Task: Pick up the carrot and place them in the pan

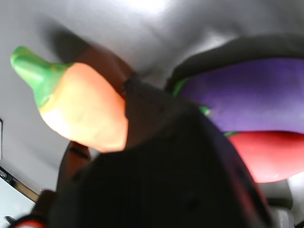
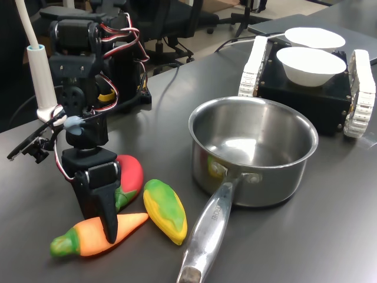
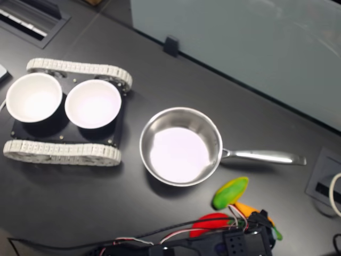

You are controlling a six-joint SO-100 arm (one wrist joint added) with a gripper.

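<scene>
Nearest the lens in the wrist view, the dark gripper [image 1: 124, 102] body fills the lower frame, out of focus. Its visible finger crosses the orange middle of the carrot [image 1: 78, 107]. Whether the fingers are spread or pinching the carrot cannot be told from any view. In the first exterior view the carrot [image 2: 97, 234] lies flat on the dark table [image 2: 330, 236], green end toward the first exterior view's left, with the gripper [image 2: 110, 231] tip on its body. A red pepper toy [image 2: 128, 177] sits just behind it, and a yellow-green corn-like toy [image 2: 166, 209] just beside it. The pan [image 2: 253, 150] stands upright, holding nothing, apart from the carrot. 2 white bowls [image 2: 309, 65] rest on a tracked black base behind the pan. A purple toy [image 1: 251, 95] shows in the wrist view only
</scene>
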